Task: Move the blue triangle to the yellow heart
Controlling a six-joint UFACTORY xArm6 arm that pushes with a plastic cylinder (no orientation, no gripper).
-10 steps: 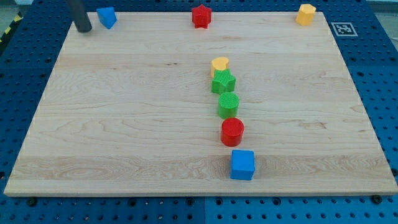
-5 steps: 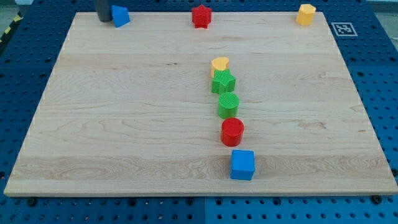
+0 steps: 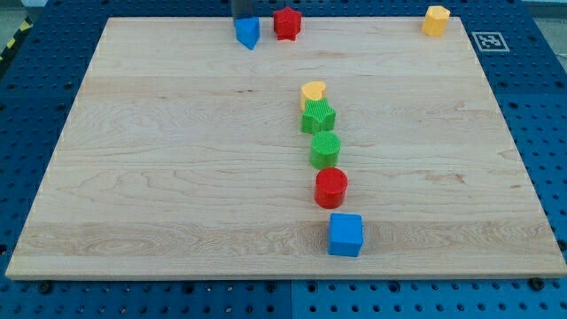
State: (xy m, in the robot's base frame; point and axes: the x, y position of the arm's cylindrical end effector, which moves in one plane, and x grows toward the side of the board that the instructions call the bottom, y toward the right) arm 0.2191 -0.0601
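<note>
1. Blue cube (image 3: 345, 235) sits nearest the view's bottom on the table (image 3: 159, 177); above it stand a red cylinder (image 3: 331, 188) and two green blocks (image 3: 325, 149).
2. Yellow heart (image 3: 313, 90) touches the upper green block.
3. Blue triangle (image 3: 248, 32) lies at the top edge, just beside the red star (image 3: 286, 23).
4. My tip (image 3: 243, 18) touches the triangle's far side; it has no jaws.

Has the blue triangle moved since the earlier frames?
Yes. The blue triangle has slid toward the view's right along the top edge and now sits just left of the red star, which stayed put.
</note>
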